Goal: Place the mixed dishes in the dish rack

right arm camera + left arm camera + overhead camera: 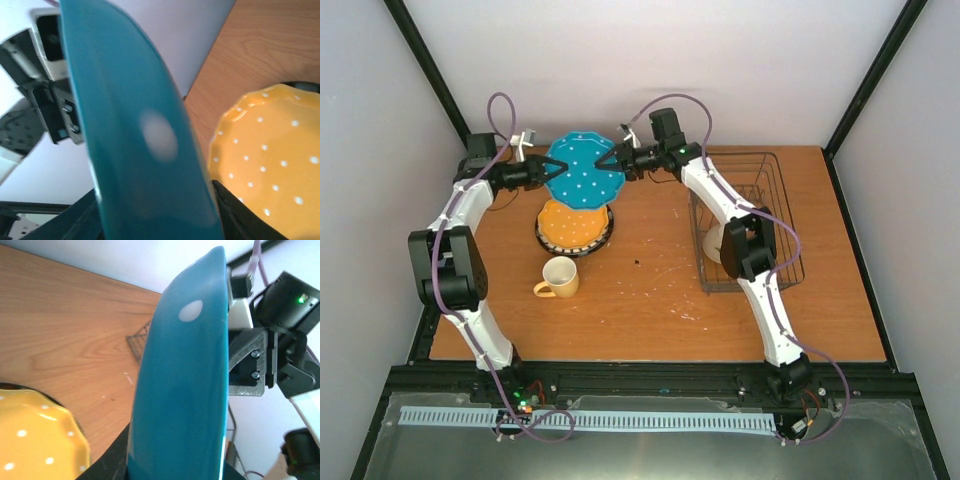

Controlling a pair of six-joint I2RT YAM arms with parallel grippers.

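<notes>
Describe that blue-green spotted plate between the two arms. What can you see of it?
The teal plate looks like glossy ceramic, scattered with small white dots, with a many-sided, scalloped rim. It stands steeply tilted and seems raised above the wooden table near its far edge, just beyond the orange-yellow dotted plate. The left hand pinches its left rim and the right hand's open fingers are around its right rim. Nothing else appears to touch it. No chips show.

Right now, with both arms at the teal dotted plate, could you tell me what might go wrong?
Only the left pincer grips the teal white-dotted plate, and only by an edge, while the right pincer is still open around it; the plate could slip.
A drop might land on the orange-yellow dotted plate lying nearby and chip both.
</notes>
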